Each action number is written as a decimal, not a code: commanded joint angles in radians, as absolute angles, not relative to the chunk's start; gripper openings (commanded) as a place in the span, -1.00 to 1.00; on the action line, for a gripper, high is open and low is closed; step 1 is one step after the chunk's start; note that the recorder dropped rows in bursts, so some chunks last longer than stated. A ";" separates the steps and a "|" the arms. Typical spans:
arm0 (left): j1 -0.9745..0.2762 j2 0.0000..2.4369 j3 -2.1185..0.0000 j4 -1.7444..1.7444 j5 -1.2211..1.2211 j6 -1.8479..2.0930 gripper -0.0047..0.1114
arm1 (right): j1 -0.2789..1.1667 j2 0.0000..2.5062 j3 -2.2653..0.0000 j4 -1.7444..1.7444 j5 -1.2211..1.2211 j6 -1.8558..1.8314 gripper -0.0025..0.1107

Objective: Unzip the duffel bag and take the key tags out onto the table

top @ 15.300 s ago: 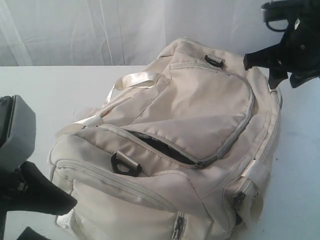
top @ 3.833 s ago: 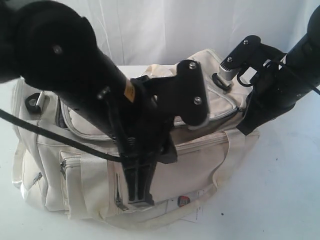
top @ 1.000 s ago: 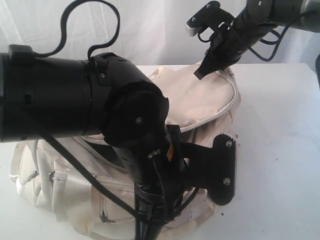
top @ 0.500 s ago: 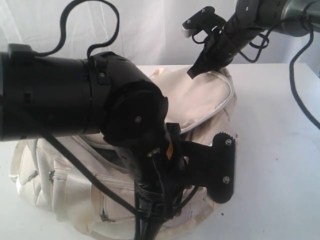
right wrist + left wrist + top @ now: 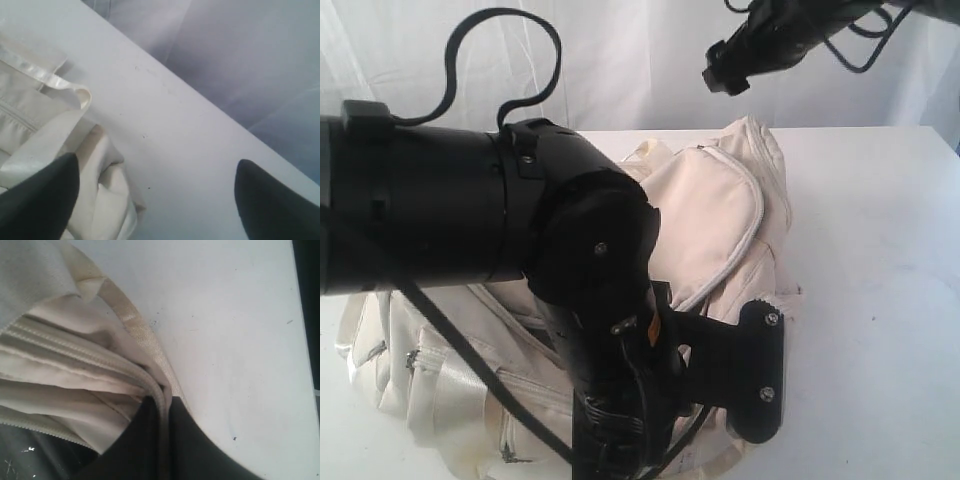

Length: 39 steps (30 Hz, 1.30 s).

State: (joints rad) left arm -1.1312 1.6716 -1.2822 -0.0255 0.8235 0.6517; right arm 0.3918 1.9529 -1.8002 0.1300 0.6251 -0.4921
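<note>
- The right tool (image 5: 724,68) hangs above the duffel bag (image 5: 440,400) with its jaws spread wide and nothing between them. A second ago it was pinched shut at the rim of the top flap (image 5: 705,215).
- With that hold released, the flap has slumped back onto the bag, and its zip edge now curves down the side facing the open worktop (image 5: 880,260).
- The left tool (image 5: 161,440) stays clamped on a cream zip seam of the bag, low at its near side. The seam runs straight between its two dark fingers.
- The left arm (image 5: 470,220) fills the foreground of the exterior view and hides most of the bag's opening.
- The key tags appear in none of the views. They are presumably still inside the bag, so taking them out has yet to begin.
- The release probably means the flap has been pulled back far enough. The freed tool would then reach into the opening next.
- Some fifteen seconds back the bag lay flat with its zip only partly drawn and both arms off at the edges. Now it is crumpled and turned, and its webbing handle (image 5: 45,75) trails on the worktop under the right tool.
</note>
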 commanded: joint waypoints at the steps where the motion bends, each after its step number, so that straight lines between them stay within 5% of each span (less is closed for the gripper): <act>1: -1.150 1.663 -1.290 -0.058 0.862 0.635 -0.88 | 0.387 1.868 -1.806 0.075 0.676 -0.439 0.44; 8: -1.127 1.663 -1.333 0.330 0.809 0.344 -0.19 | 0.387 1.788 -1.806 -0.040 0.885 -0.304 0.36; 17: -1.108 1.663 -1.436 0.389 0.951 0.216 0.70 | 0.387 1.712 -1.806 -0.054 1.035 -0.245 0.04; 27: -1.106 1.654 -1.616 0.435 1.221 0.257 0.75 | 0.387 1.673 -1.806 -0.048 1.146 -0.230 0.04; 39: -0.940 1.466 -1.599 0.462 1.221 0.267 0.75 | 0.387 1.673 -1.806 0.162 1.200 -0.339 0.04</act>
